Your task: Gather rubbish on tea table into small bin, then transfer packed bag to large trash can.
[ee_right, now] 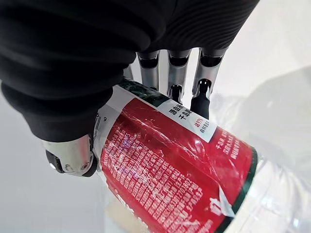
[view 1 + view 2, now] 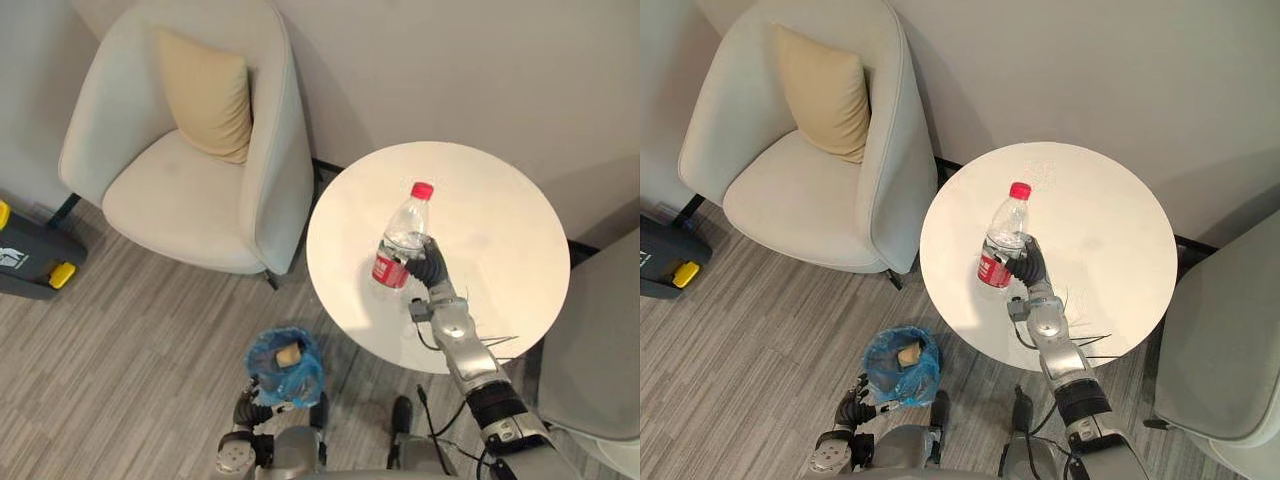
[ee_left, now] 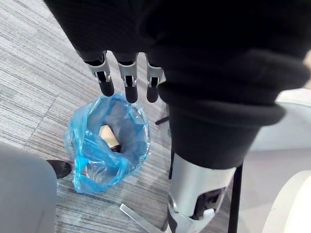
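Right hand (image 1: pixel 177 68) clamps the bottle (image 1: pixel 170 174) by its label; left hand (image 3: pixel 127 77), fingers (image 3: pixel 104 80) straight, over the bin (image 3: pixel 77 133).

bottle (image 2: pixel 403 238): clear glossy plastic | tea table (image 2: pixel 500 230): smooth matt white | bin bag (image 2: pixel 308 378): crinkled blue plastic | armchair (image 2: pixel 170 195): matt cloth

The bottle (image 2: pixel 403 237) is clear plastic, with a red cap (image 2: pixel 422 190) and a red label (image 1: pixel 170 179) edged in dark green and white. The round table (image 2: pixel 500 220) is plain white. The bag (image 3: pixel 85 145) is bright blue, with a tan scrap (image 2: pixel 289 354) inside. The armchair (image 2: pixel 170 195) is off-white and its cushion (image 2: pixel 208 92) pale yellow. The floor (image 2: pixel 130 340) is grey with fine wood-grain streaks. A black object (image 2: pixel 30 258) carries 2 yellow parts.
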